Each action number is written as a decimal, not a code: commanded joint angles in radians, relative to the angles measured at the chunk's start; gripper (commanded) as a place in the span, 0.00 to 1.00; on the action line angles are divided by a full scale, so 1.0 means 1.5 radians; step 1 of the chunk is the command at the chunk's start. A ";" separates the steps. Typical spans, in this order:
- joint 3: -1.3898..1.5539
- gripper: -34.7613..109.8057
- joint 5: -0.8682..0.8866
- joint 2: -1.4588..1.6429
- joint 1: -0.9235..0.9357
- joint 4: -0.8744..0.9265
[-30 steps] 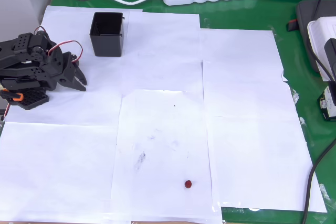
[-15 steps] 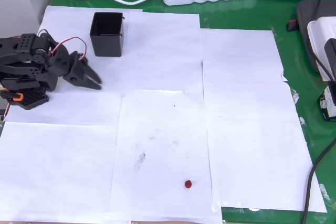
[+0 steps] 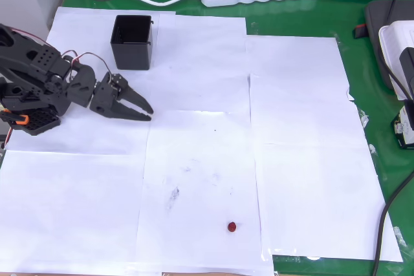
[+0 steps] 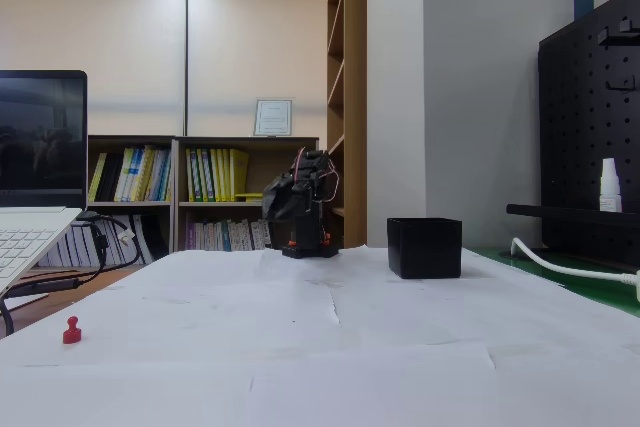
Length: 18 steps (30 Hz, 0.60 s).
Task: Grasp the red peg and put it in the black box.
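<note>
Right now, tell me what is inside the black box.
In the overhead view the black box looks empty, though its interior is dark. The red peg lies on the paper, far from it.

Cut-off, hidden and hard-to-read parts

In the overhead view the arm's base point(image 3: 19, 111) runs off the left edge, and the red peg point(image 3: 231, 226) is too small to show its shape. In the fixed view the gripper point(image 4: 285, 199) faces the camera as a dark mass, its jaws unreadable; the laptop point(image 4: 30, 187) is cropped at left.
</note>
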 commanded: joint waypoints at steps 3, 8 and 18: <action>0.167 0.24 0.031 0.244 0.042 -0.147; 0.255 0.24 0.050 0.372 0.070 -0.190; 0.490 0.24 0.039 0.742 0.128 -0.345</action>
